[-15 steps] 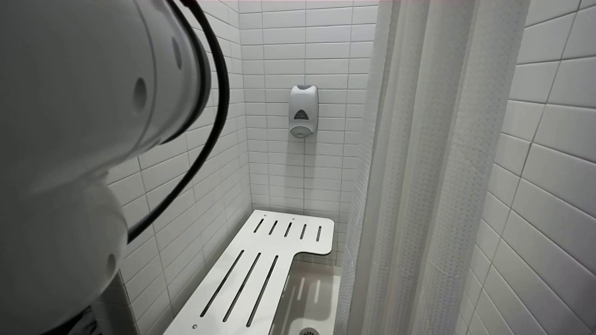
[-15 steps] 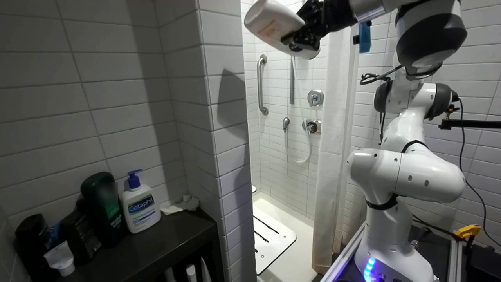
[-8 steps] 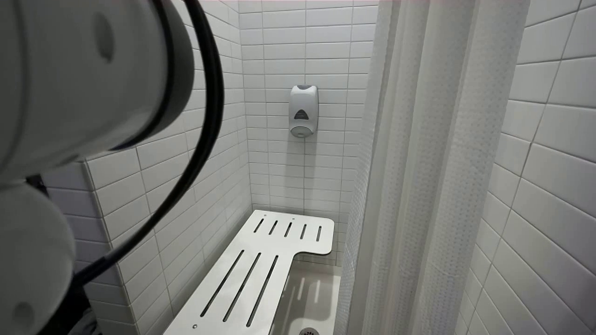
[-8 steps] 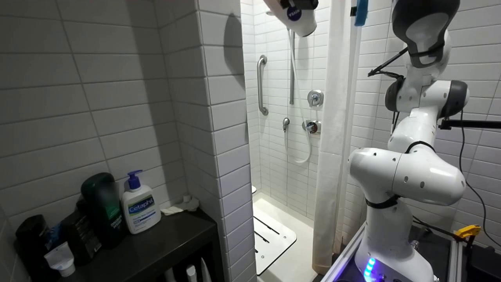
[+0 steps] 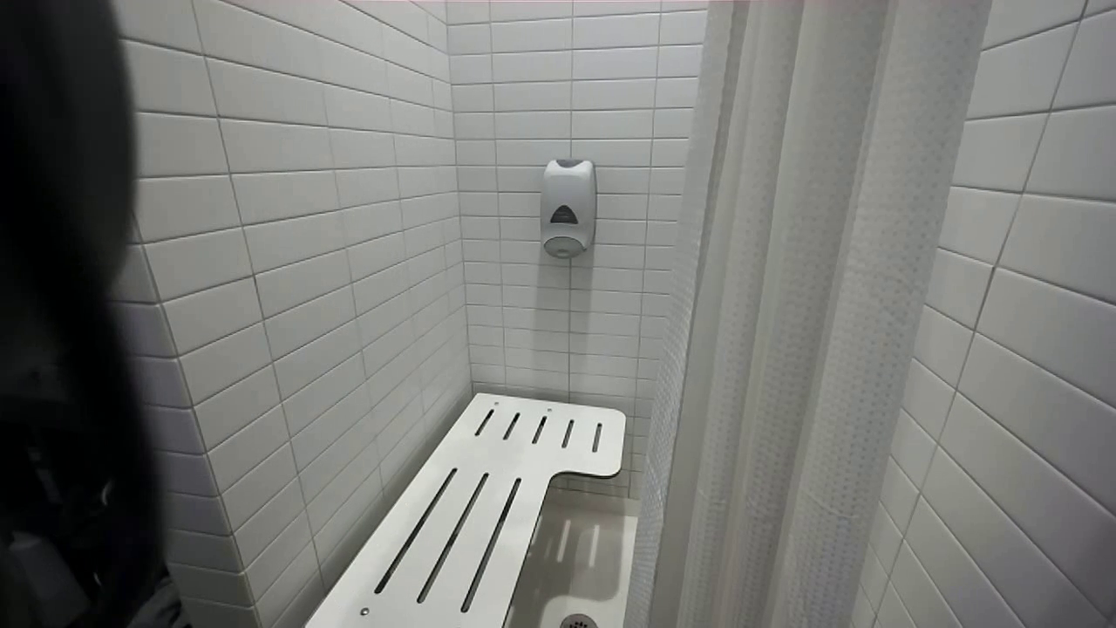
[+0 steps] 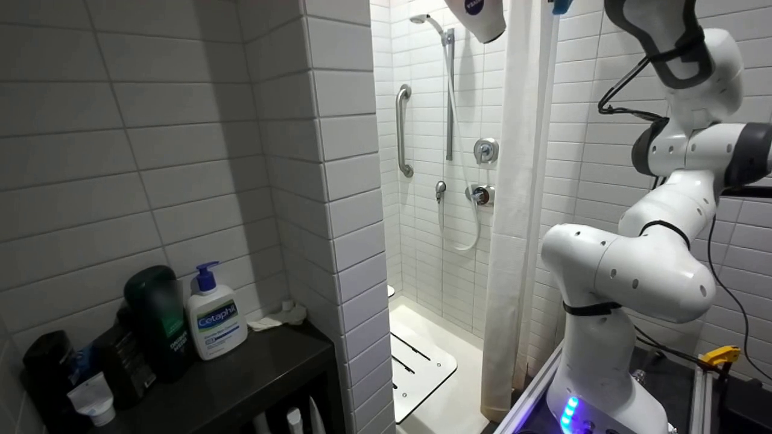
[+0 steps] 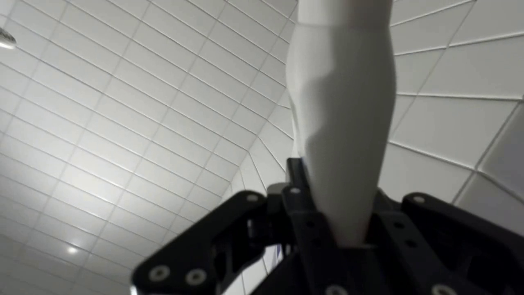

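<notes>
My gripper (image 7: 342,184) is shut on a white bottle (image 7: 344,94), with a black finger on either side of it in the wrist view. The bottle runs upward out of that view. In an exterior view the lower end of the bottle (image 6: 482,24) shows at the top edge, tilted, with part of a round dark blue label. The gripper itself is above the frame there. Only a dark, blurred part of the arm (image 5: 61,262) shows at the left edge of an exterior view. The bottle is held high, in front of the shower opening.
A white curtain (image 6: 512,241) hangs beside the opening. A tiled wall corner (image 6: 356,211) stands left of it. A dark shelf (image 6: 259,374) holds a Cetaphil pump bottle (image 6: 218,322) and dark bottles. A slotted bench (image 5: 471,506) and soap dispenser (image 5: 568,209) are in the shower.
The gripper and bottle have risen out of the top of an exterior view, the bottle's end lastly shifting right. The arm's upper links have swung right, and a near link has moved left.
</notes>
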Robot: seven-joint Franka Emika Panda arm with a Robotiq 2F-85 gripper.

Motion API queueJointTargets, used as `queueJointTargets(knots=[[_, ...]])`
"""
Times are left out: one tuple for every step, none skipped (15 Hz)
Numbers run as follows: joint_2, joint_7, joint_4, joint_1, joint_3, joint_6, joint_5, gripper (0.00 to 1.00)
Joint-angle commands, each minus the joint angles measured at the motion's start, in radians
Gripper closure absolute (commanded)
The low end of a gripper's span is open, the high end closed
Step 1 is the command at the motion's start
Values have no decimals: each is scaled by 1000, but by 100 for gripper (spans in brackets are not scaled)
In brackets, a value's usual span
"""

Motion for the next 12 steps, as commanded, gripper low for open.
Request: queueJointTargets(knots=[[-5,14,22,-125,-92,51,137,95],[-13,9,9,-163,-128,60,183,95],[-13,0,-4,-201,-165,73,231,95],[-11,-4,-21,-239,-206,85,274,95],[-2,-14,-32,-281,-244,95,309,95],[11,-28,-42,-324,-284,107,345,95],[17,-38,-64,-365,-319,120,378,95],[29,-53,-85,-409,-354,132,408,95],[41,-66,-104,-447,-385,151,439,95],[59,-85,-127,-489,-412,166,465,95],[76,-107,-160,-536,-435,175,489,95],[94,-126,-187,-574,-457,192,520,95]])
